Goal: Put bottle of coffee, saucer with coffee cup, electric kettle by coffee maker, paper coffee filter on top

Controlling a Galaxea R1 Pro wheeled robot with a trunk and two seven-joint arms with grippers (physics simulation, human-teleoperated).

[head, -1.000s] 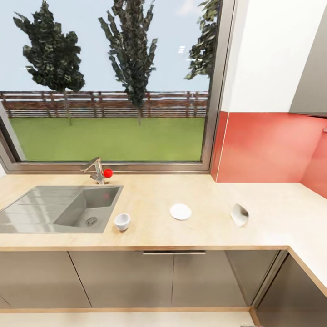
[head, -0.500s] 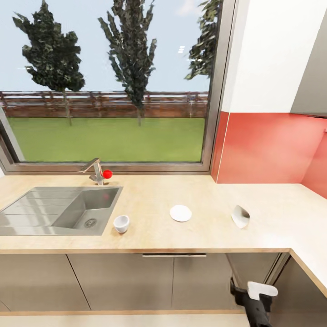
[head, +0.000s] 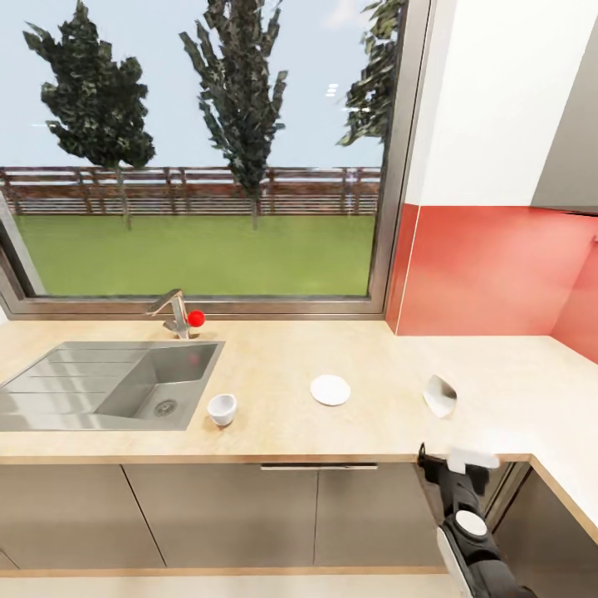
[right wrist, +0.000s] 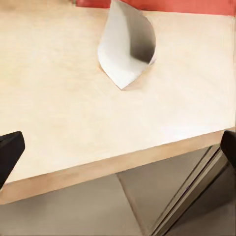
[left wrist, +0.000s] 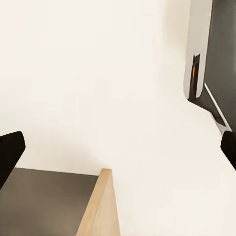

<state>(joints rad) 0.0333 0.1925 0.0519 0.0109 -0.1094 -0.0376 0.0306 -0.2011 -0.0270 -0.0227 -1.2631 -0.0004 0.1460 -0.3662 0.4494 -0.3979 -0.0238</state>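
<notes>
Right gripper (head: 453, 467): I am seeing it at about 5 o'clock in the head view, just below the counter's front edge; in the right wrist view its two dark fingertips (right wrist: 10, 150) are sitting at opposite edges, so the jaws are standing wide apart and holding nothing.
Left gripper (left wrist: 118, 147): its dark tips are likewise showing far apart in the left wrist view, empty, facing a white wall and a wooden edge.
Kitchen countertop (head: 274, 432): the light wood worktop is running across the middle of the head view, with the sink (head: 108, 386) set into it at 9 o'clock.
Paper coffee filter (head: 438, 394): I am judging this the thing in hand; it is lying on the worktop at about 4 o'clock, just beyond my right gripper, its point toward the front edge in the wrist view (right wrist: 127, 49).
Saucer (head: 330, 388): lying flat near the centre, well apart from the filter.
Coffee cup (head: 222, 408): standing at 7 o'clock beside the sink, apart from the saucer.
Doing it well: I am planning to lift the gripper clear of the counter edge, come over the filter, and pinch one thin wall gently so the paper is not crumpling or sliding away.
</notes>
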